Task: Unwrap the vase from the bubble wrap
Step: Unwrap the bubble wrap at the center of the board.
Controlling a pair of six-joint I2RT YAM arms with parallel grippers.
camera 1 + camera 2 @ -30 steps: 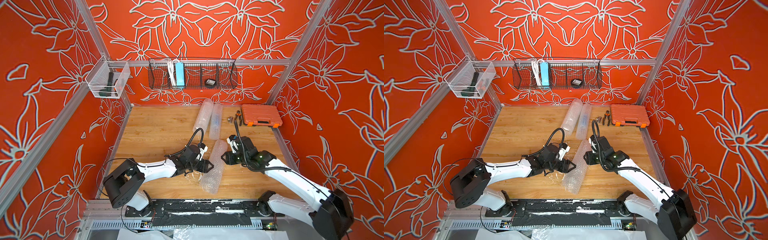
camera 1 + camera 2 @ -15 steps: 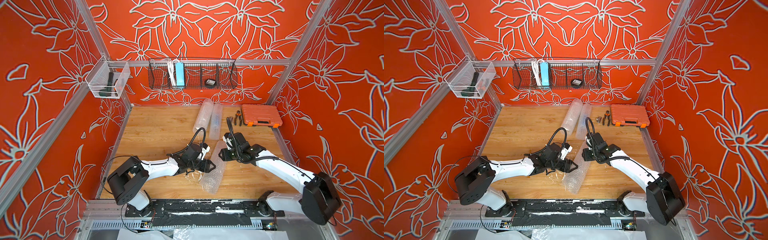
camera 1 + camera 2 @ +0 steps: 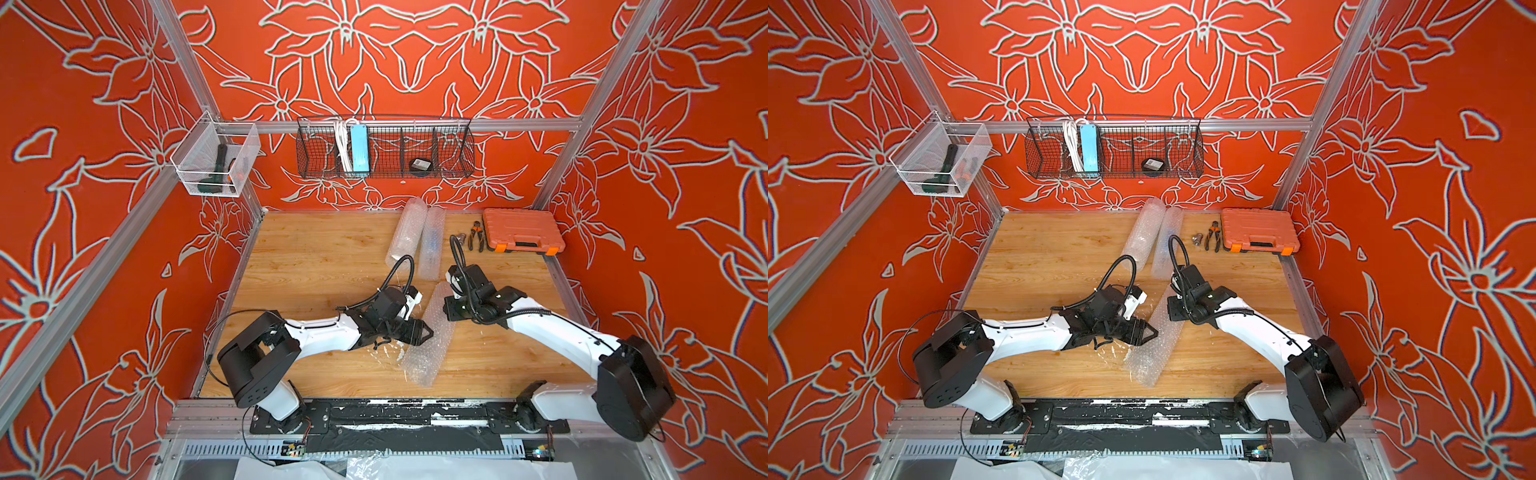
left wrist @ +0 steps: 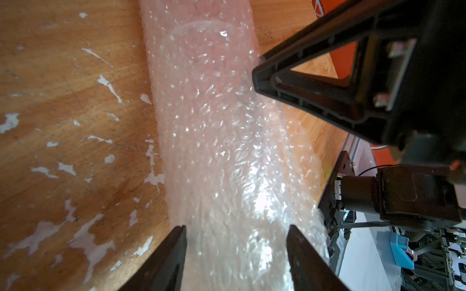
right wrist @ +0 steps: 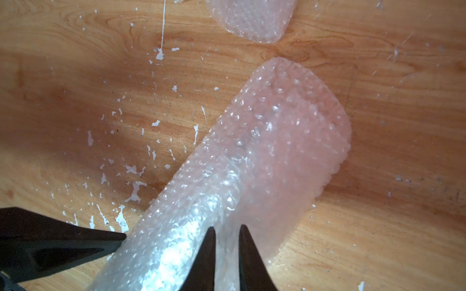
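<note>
- Orange flower-patterned walls (image 3: 415, 62) enclose a wooden table (image 3: 311, 257). Its varnish is flaked white near the front edge.
- The bubble wrap (image 3: 428, 353) lies as a rolled tube near the table's front centre. It sits slantwise between the two arms, where both can reach it.
- No vase can be made out with certainty. The left wrist view shows only a faint rounded outline under the bubbles (image 4: 219, 126), so it is presumably inside.
- The left gripper (image 4: 234, 231) has its jaws spread, over the tube and some way above the table. In this position it could close to brace the roll against rolling or sliding. Whether the pads press on the plastic cannot be told.
- The right gripper (image 5: 227, 231) has its jaws drawn almost together, with a thin fold of the wrap (image 5: 277, 151) between them. It appears to pinch only the outer layer, the hold needed to peel a free edge away.
- Judged stage: early, since the tube looks fully rolled in both top views (image 3: 1150, 353).
- Two more rolls (image 3: 407, 232) and an orange tool case (image 3: 521, 230) rest at the back, the near end of one roll only a little way from the tube's far end.
</note>
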